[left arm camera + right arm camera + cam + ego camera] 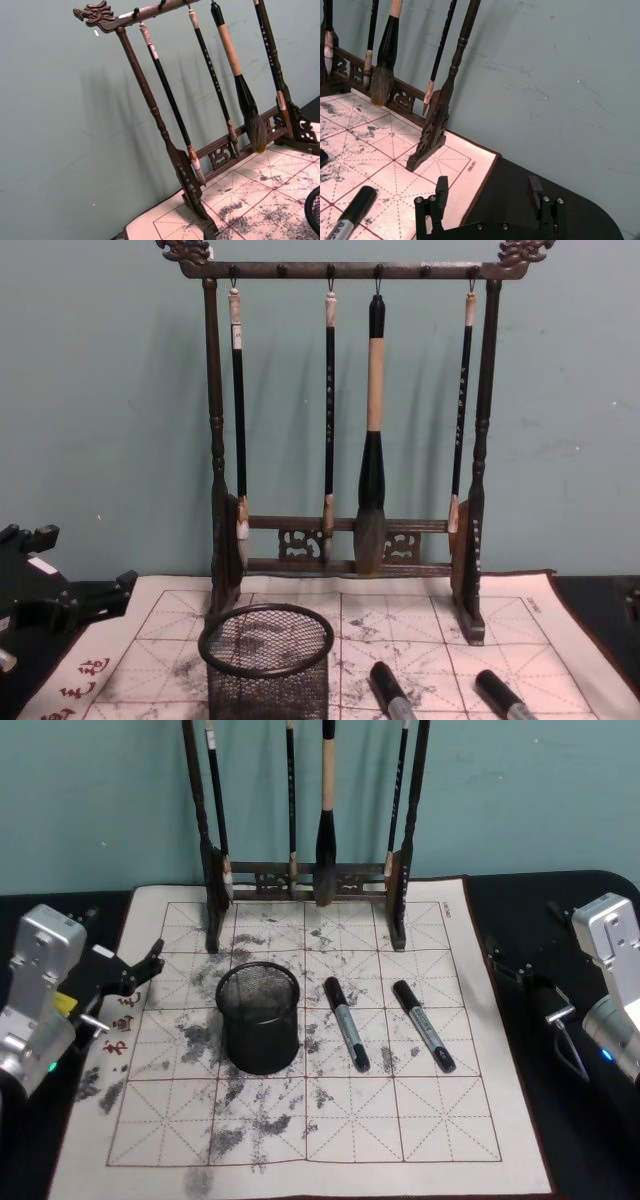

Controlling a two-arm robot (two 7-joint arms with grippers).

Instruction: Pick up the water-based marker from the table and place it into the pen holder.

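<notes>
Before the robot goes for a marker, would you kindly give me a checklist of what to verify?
1. Markers free to grasp: first marker and second marker lie flat on the mat, right of the pen holder, apart from each other. Ok.
2. Which one is water-based: labels unreadable. Cannot tell.
3. Pen holder upright, mouth unobstructed. Ok.
4. Right gripper open, beside the mat's right edge. Ok.
5. Left gripper open, at the mat's left edge, apart from the holder. Ok.
6. Brush rack stands behind the holder, out of the marker-to-holder path. Ok.
</notes>
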